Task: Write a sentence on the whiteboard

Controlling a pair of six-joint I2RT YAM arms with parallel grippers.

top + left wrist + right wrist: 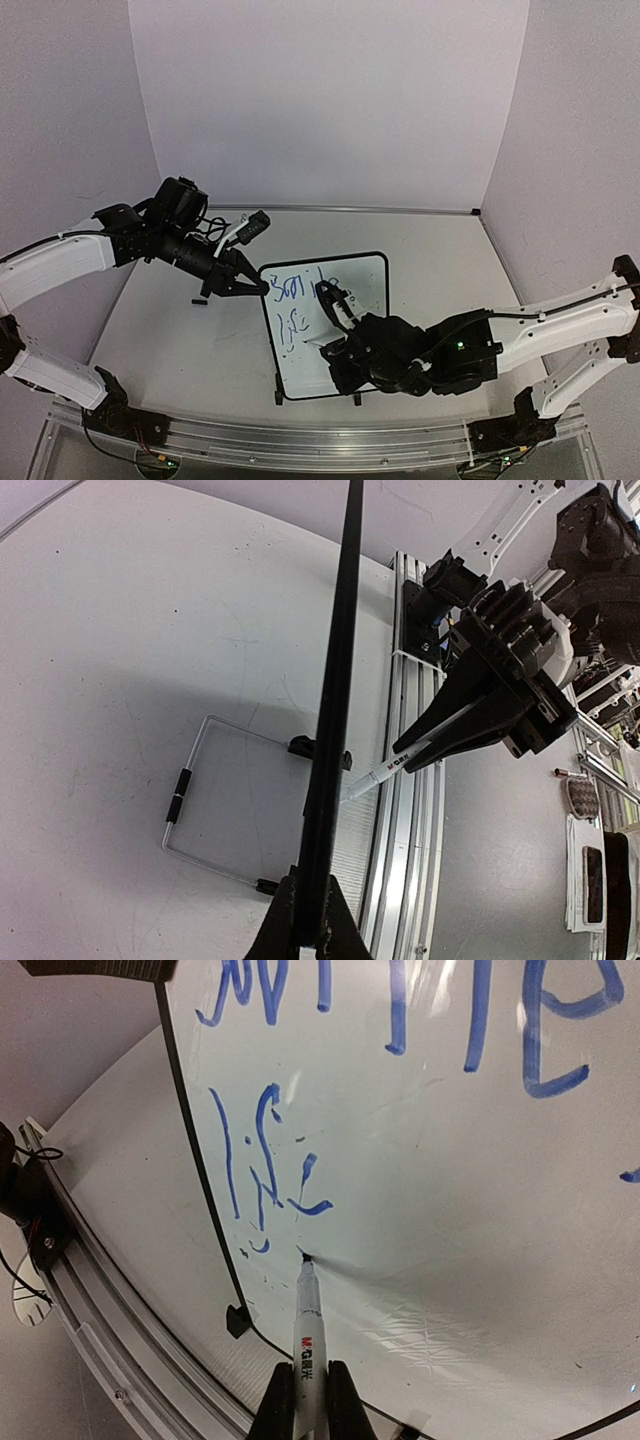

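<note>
The whiteboard (368, 285) is tilted up off the table in the middle. Blue writing (300, 300) sits on its left part in two lines, with large letters on top (400, 1010) and roughly "life" (265, 1160) below. My left gripper (256, 285) is shut on the board's black frame (338, 680) at its upper left corner, seen edge-on in the left wrist view (310, 930). My right gripper (307, 1405) is shut on a white marker (308, 1335). The marker tip touches the board just below "life". The right gripper also shows in the top view (335, 315) and the left wrist view (480, 710).
A wire stand (200, 790) with black sleeves hangs behind the board over the table. A small black piece (200, 298) lies left of the board. The aluminium rail (320, 440) runs along the near edge. White walls close in the back and sides.
</note>
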